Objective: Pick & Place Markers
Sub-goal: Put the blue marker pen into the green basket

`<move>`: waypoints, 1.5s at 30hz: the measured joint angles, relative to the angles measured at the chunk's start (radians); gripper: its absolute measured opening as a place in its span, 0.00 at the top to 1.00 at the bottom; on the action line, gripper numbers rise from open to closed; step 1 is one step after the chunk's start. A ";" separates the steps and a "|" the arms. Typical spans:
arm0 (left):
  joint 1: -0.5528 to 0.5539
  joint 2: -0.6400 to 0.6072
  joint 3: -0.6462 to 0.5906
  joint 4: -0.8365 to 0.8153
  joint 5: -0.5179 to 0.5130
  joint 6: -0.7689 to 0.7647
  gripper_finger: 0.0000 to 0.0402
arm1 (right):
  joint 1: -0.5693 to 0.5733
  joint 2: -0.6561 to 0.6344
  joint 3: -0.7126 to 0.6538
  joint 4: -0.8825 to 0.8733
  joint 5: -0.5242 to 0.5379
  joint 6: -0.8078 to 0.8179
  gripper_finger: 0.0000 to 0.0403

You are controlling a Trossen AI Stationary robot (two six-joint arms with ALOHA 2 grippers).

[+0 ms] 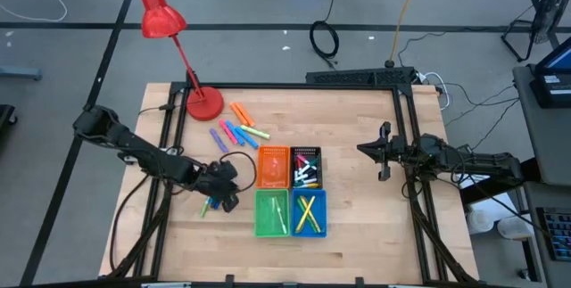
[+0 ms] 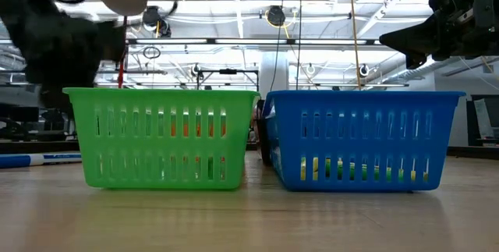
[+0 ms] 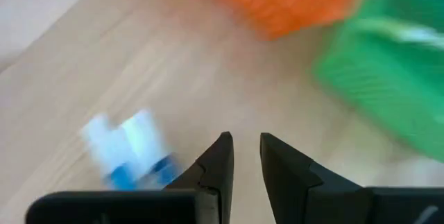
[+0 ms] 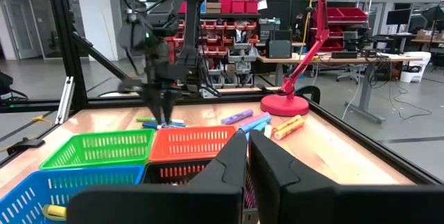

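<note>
Table (image 1: 357, 226) carried four bins (image 1: 290, 192); we noted loose markers (image 1: 239, 127) near the lamp base. We found the left gripper (image 1: 225, 201) nearer, jaws slightly parted and empty, just beside a blue-capped white marker (image 3: 128, 148) lying off to one side. We found the right gripper (image 1: 384, 152) closed, parked well apart.

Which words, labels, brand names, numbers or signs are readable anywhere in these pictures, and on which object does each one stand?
None can be read.
Blue and white marker lying on the table in the low view: dark print along its barrel, too small to read.
Markers loose on the table in the high view: no legible print.
Green bin, blue bin, orange bin, red lamp: no text visible.
</note>
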 joint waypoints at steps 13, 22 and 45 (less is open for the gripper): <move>0.010 0.038 0.000 -0.114 -0.034 -0.131 0.81 | 0.000 0.000 0.000 0.000 0.000 0.000 0.98; 0.010 0.038 0.000 -0.115 -0.033 -0.139 0.81 | 0.000 0.000 0.000 0.000 0.000 0.000 0.98; -0.006 0.039 0.000 -0.109 0.003 -0.260 0.81 | 0.000 0.000 0.000 0.000 0.000 0.000 0.98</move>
